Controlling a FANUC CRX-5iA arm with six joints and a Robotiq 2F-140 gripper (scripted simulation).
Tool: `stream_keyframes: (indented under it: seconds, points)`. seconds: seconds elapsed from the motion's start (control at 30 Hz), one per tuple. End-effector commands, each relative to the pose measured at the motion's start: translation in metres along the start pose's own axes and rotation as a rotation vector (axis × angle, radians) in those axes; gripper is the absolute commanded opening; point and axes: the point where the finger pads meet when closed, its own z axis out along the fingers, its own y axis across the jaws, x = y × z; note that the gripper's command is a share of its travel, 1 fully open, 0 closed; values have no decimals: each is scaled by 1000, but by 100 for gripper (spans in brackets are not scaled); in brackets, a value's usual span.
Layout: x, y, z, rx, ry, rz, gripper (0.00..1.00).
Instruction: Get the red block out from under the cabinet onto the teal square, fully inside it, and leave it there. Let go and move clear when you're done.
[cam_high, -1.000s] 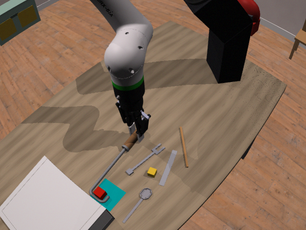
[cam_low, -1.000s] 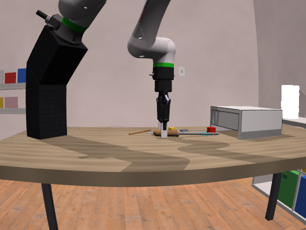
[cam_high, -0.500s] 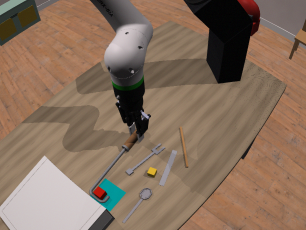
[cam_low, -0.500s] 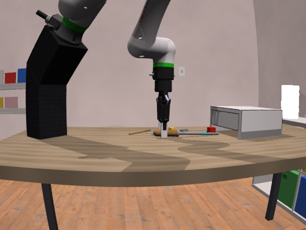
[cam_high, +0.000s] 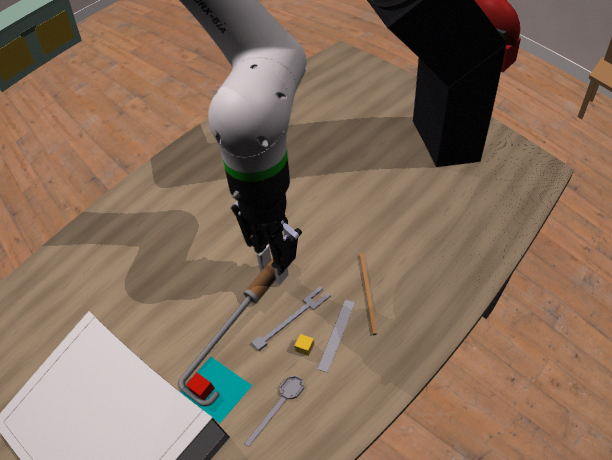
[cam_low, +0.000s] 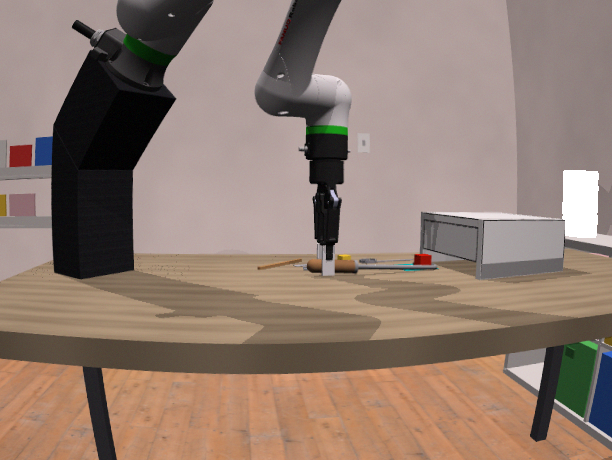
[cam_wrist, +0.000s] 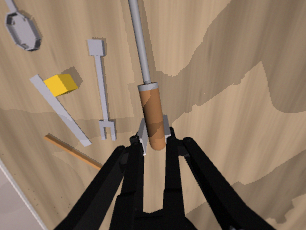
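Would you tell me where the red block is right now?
In the top view the red block sits at the teal square's corner beside the white cabinet, cupped by the hook tool's bent end.

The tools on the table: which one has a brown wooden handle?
The hook tool, held by the fingers at that handle; its bent end curls around the red block.

The arm descends from its black base in a bend, with the white wrist joint and green ring above the pincer (cam_high: 274, 264). The pincer points straight down at the worktop (cam_high: 450, 225), its fingers clamped on the brown handle (cam_high: 262, 283) of a hooked tool.
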Motion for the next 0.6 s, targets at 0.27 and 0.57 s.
stream_keyframes:
  seconds: [0.27, 0.57]
  points:
    - [-1, -2, 0, 0, 0, 0, 0]
    - [-6, -14, 0, 0, 0, 0, 0]
